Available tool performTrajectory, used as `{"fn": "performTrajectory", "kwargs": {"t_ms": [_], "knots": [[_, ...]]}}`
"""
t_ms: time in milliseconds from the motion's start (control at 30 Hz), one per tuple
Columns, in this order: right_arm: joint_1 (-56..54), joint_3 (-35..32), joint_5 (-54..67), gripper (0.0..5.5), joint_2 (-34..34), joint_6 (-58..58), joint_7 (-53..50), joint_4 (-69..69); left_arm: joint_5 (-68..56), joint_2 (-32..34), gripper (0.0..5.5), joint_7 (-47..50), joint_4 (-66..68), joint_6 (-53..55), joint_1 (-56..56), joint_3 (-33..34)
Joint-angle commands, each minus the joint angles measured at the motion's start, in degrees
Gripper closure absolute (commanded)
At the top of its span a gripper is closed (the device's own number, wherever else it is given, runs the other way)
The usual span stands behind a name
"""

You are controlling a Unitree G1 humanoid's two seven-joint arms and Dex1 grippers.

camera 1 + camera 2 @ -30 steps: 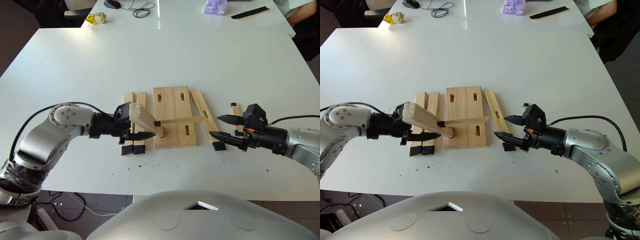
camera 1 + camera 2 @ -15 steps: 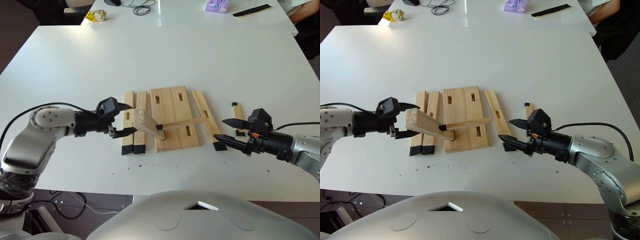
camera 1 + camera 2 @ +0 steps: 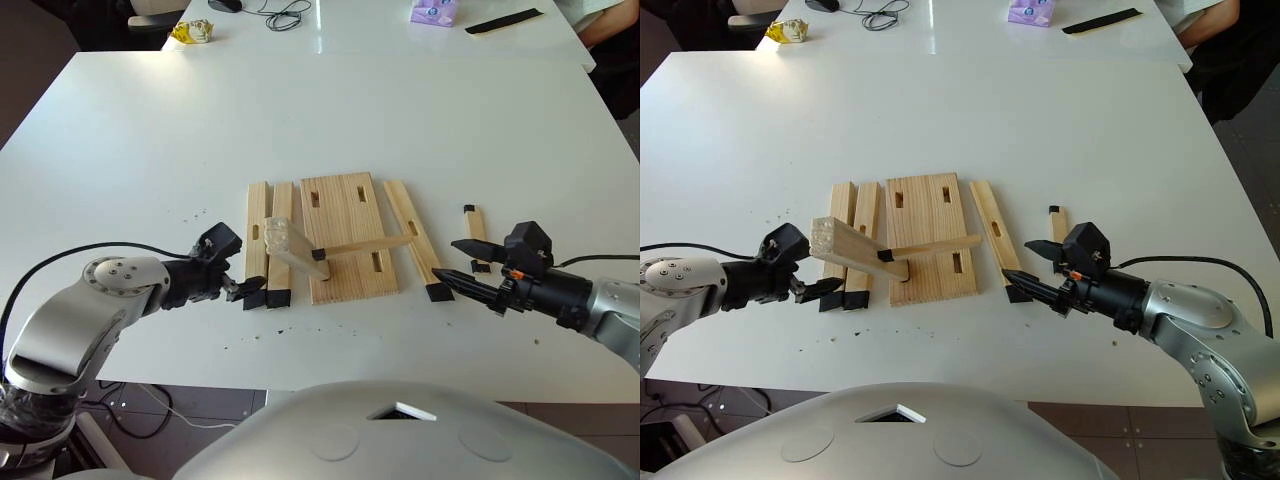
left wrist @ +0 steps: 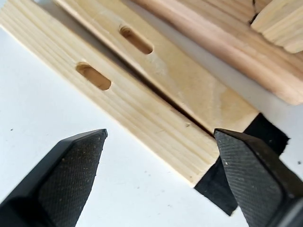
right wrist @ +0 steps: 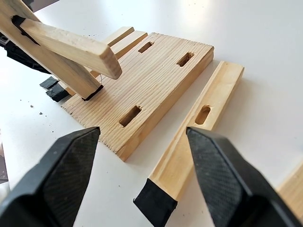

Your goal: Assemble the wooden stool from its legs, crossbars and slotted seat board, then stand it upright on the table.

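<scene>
The left gripper (image 3: 238,280) sits near left, fingers apart, pointing right; the right gripper (image 3: 445,258), near right, points left. Its fingers are apart too.

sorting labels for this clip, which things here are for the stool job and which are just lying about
For the job: slotted seat board; two legs flat on its left; one leg flat on its right; tilted leg with a crossbar, on the board; short bar farther right.
Lying about, at the back: yellow wrapper; cable; purple packet; black strip.
</scene>
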Motion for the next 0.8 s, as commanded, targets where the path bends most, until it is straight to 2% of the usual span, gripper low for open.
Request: {"fn": "performTrajectory", "kwargs": {"t_ms": [33,300,500,800], "knots": [[-0.2,0.1,0.2,2.14,0.3,-0.5,-0.6,-0.5,4.1,3.9,1.30,-1.1,3.3,-3.8,-0.3,-2.2],[0.0,0.2,0.1,2.14,0.7,-0.7,-1.0,-0.5,8.7,7.7,1.30,-5.2,8.8,-11.7,1.0,-5.2],[-0.2,0.6,0.0,2.14,0.7,-0.8,-1.1,-0.4,12.7,8.7,1.30,-6.2,14.7,-16.6,-2.2,-6.1],[-0.1,0.7,0.0,2.14,0.4,-0.9,-1.0,-0.4,11.9,6.6,1.30,-7.9,12.8,-13.9,-6.8,-5.2]]}}
